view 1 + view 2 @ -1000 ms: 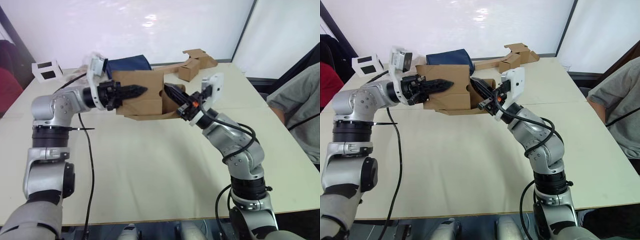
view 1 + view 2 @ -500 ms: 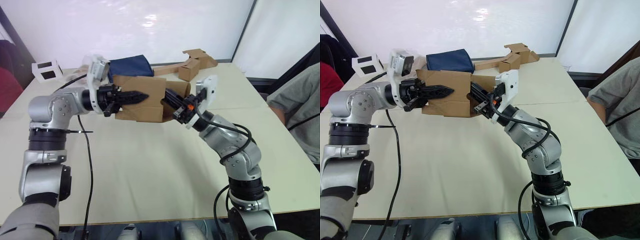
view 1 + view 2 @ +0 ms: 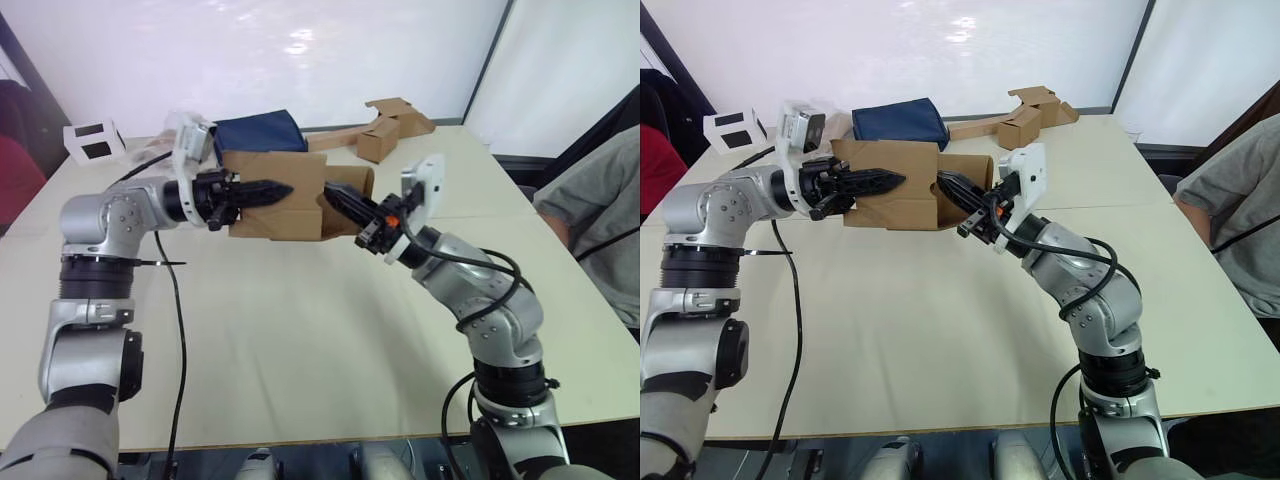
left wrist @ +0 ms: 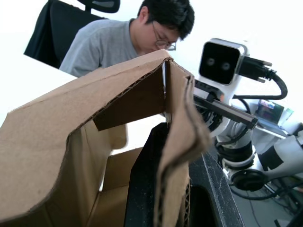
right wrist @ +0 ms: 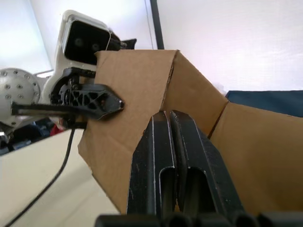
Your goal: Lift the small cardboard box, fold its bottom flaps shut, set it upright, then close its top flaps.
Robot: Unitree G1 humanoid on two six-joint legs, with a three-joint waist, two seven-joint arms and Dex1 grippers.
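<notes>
Corrugated small cardboard box (image 3: pixel 285 195) aloft, left hand (image 3: pixel 283 188) pinching wall, right hand (image 5: pixel 169 124) pressed together, seemingly touching

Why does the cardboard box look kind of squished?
The small cardboard box is held up off the table between the left gripper and the right gripper. In the left wrist view one wall bends and curls over where the left gripper pinches it. Nothing is torn or spilled.
</notes>
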